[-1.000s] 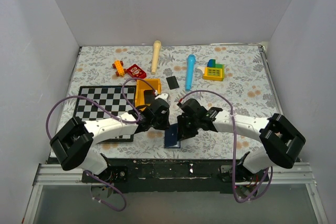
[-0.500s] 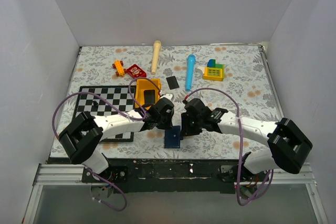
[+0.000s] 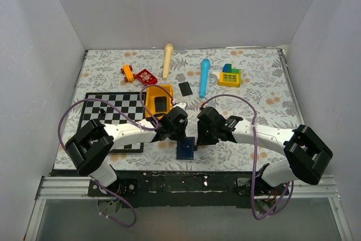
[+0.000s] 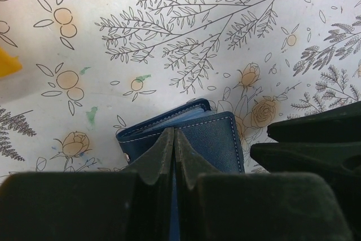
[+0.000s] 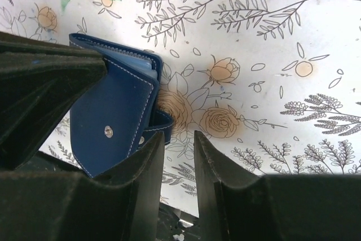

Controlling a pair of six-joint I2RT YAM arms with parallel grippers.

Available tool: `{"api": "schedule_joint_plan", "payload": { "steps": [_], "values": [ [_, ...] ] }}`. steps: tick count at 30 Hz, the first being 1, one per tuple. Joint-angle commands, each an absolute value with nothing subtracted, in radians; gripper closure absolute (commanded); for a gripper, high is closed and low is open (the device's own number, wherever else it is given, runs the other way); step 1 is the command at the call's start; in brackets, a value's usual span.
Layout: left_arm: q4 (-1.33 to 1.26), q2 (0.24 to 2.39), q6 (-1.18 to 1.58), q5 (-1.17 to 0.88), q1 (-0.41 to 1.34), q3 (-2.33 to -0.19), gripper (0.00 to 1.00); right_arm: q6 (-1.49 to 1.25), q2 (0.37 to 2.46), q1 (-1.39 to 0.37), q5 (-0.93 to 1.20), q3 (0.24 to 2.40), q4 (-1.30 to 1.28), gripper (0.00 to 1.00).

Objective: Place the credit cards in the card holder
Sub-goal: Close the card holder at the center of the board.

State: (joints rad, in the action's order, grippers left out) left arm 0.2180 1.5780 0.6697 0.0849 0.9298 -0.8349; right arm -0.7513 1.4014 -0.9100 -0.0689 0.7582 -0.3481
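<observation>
Card holder [image 3: 185,148] pinched, lower centre
Left hand [image 4: 174,139] grips its edge; right hand [image 5: 179,139] released, empty. Open it wide, steadily.

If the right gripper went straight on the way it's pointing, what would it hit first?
Most likely the floral-print tablecloth: the right gripper, jaws open, frames bare cloth just beside the dark navy-blue folding card holder. Depth is unclear, so one finger might clip the holder.
</observation>
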Motion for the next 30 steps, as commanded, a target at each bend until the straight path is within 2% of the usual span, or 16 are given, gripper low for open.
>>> {"api": "schedule_joint_plan", "payload": {
  "steps": [1, 12, 22, 30],
  "values": [
    [0.213, 1.542, 0.67, 0.084, 0.936, -0.816, 1.0, -0.775, 1.427, -0.907, -0.107, 0.81, -0.357, 0.64],
    [0.204, 1.539, 0.68, 0.089, 0.937, -0.792, 1.0, -0.759, 1.539, -0.907, -0.072, 0.916, -0.371, 0.66],
    [0.195, 1.546, 0.678, 0.089, 0.936, -0.775, 1.0, -0.744, 1.52, -0.908, -0.008, 0.844, -0.336, 0.71],
    [0.19, 1.569, 0.689, 0.091, 0.936, -0.762, 1.0, -0.69, 1.499, -0.907, 0.09, 0.799, -0.321, 0.79]
  ]
}}
